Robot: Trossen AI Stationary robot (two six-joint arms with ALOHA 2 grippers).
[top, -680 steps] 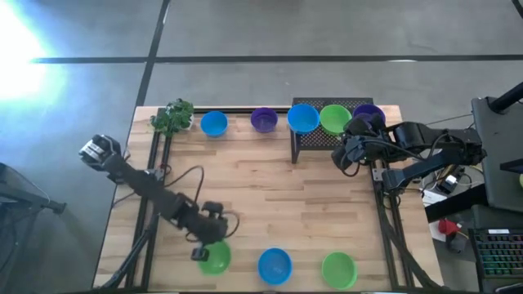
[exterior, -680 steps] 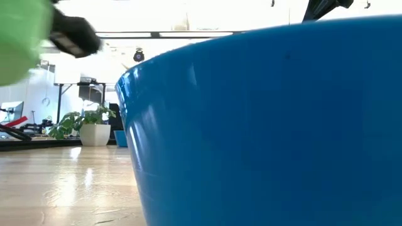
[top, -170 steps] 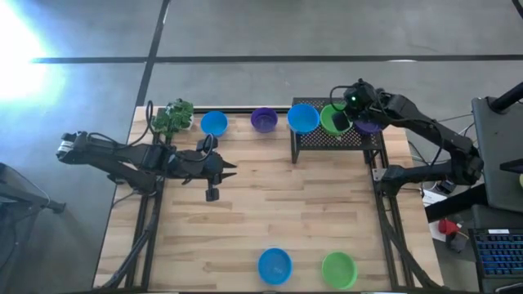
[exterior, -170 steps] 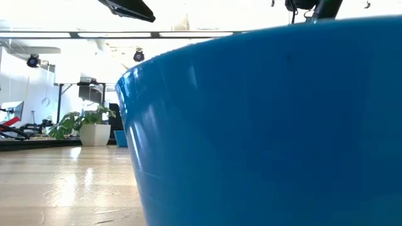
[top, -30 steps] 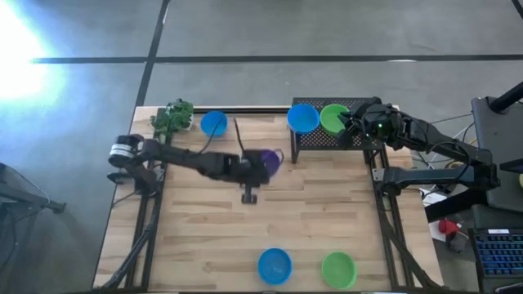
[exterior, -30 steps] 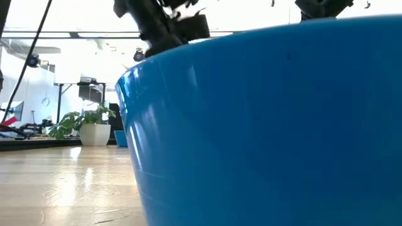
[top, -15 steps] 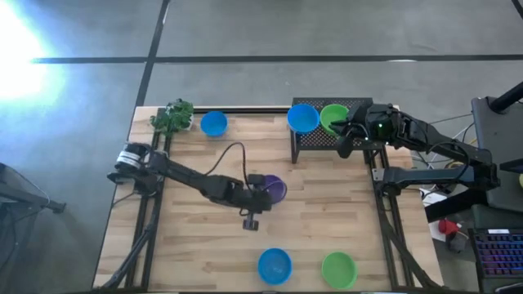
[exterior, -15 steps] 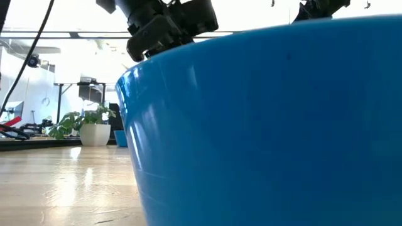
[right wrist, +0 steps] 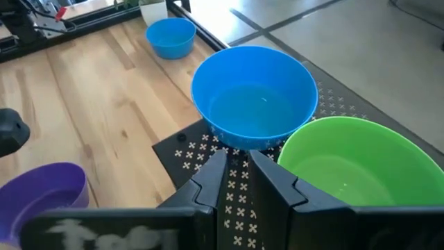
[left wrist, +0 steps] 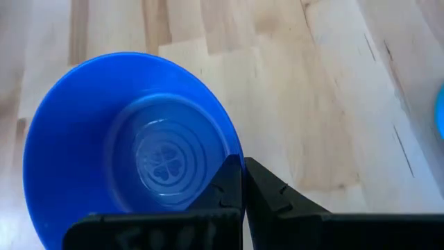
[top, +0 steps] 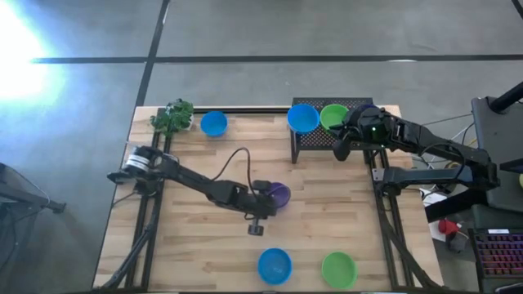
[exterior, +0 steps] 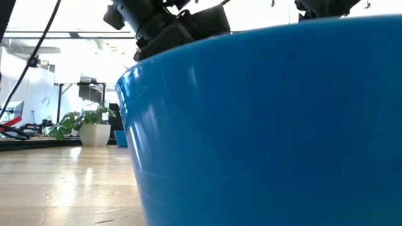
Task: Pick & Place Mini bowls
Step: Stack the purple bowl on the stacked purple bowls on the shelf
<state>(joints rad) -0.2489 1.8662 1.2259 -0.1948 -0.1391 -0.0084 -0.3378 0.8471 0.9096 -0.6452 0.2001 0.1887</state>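
Mid-table: left gripper (top: 263, 202) pinches shut on the rim of the purple bowl (top: 279, 193), short of the near row | Right gripper (top: 341, 148) waits at the rack (top: 315, 140), fingers slightly parted, empty | Tip: likely bound for the spot beside the blue bowl (top: 274, 265); keep it level, seat the base, then release.

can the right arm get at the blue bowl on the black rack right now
Probably yes. The right tool hangs at the black rack, near the blue bowl; only the green bowl sits close beside it, and the bowl's rim looks clear.
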